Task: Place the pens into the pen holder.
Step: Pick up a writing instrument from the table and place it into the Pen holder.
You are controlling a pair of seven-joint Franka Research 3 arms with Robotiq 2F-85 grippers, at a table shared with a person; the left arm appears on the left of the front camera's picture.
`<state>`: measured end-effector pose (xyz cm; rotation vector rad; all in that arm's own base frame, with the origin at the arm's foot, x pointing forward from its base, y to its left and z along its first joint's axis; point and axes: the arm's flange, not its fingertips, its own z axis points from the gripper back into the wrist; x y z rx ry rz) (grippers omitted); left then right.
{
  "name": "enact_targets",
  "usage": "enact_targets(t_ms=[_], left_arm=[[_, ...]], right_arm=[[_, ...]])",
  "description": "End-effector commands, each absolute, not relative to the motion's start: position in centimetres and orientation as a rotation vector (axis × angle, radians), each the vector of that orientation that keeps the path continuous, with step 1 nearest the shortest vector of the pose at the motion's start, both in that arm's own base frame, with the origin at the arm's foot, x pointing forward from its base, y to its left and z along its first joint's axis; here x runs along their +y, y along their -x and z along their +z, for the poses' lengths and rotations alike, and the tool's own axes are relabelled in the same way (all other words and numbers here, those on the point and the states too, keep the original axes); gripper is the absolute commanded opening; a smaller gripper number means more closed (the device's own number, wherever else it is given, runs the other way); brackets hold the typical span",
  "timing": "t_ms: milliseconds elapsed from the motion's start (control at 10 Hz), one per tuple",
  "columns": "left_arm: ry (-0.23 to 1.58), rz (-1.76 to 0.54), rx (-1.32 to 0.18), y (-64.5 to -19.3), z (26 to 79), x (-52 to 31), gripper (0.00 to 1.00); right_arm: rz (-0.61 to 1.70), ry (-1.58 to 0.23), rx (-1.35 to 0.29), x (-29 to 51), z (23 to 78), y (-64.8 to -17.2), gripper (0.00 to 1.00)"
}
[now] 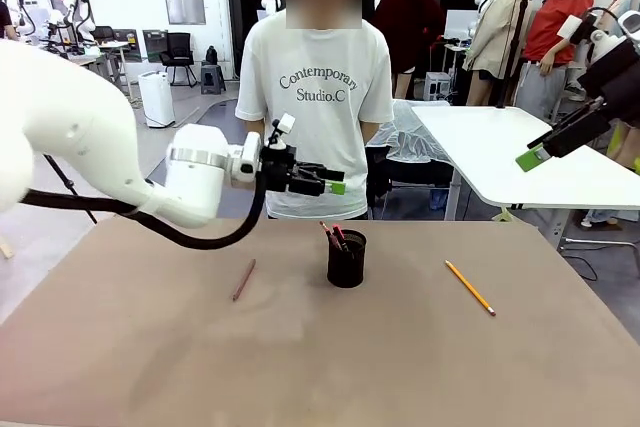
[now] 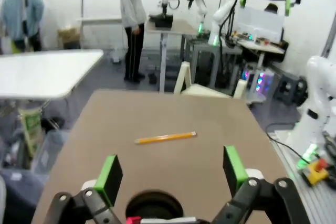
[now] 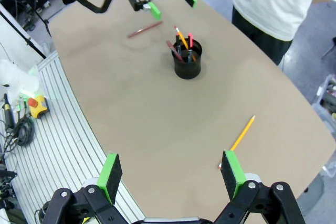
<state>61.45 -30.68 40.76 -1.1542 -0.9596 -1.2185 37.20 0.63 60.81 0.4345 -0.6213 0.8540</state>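
Note:
The black mesh pen holder (image 1: 347, 261) stands mid-table with several pens (image 1: 333, 237) sticking out of it. A reddish-brown pen (image 1: 244, 280) lies flat to its left, and a yellow pencil (image 1: 470, 288) lies to its right. My left gripper (image 1: 325, 182) hovers open and empty above the table, just up and left of the holder; its wrist view has the pen holder (image 2: 154, 205) under the open left gripper (image 2: 171, 174) and the pencil (image 2: 165, 138) beyond. My right gripper (image 1: 535, 157) is raised high at the right, open and empty (image 3: 170, 174), looking down on the holder (image 3: 187, 62), the pen (image 3: 144, 30) and the pencil (image 3: 239, 139).
A person in a white T-shirt (image 1: 315, 117) stands at the far edge of the brown table (image 1: 150, 347), hands out of sight. A white table (image 1: 520, 152) stands behind at the right. Bare tabletop lies around the holder and toward the near edge.

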Motion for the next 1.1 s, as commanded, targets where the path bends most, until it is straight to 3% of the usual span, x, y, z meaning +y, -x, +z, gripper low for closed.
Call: enact_targets(t_ms=[0,400,600,800,1000], left_arm=[[1.015,-1.196,-0.753,-58.6,44.3,-28.4,1.0],[0.711,-1.107,-0.352,-55.5,50.1,-26.4,1.0],[0.502,-1.027,-0.151,-55.3,50.2,-25.6,1.0],[0.312,-1.046,-0.046,-56.1,48.9,-25.6,1.0],[0.25,-1.018,0.084,-57.2,46.0,-25.7,1.0]], right_arm=[[0.853,-0.457,-0.63,0.7,61.0,-37.2,1.0],[0.853,-0.457,-0.63,0.7,61.0,-37.2,1.0],[0.853,-0.457,-0.63,0.7,61.0,-37.2,1.0],[0.853,-0.457,-0.63,0.7,61.0,-37.2,1.0],[0.853,-0.457,-0.63,0.7,61.0,-37.2,1.0]])
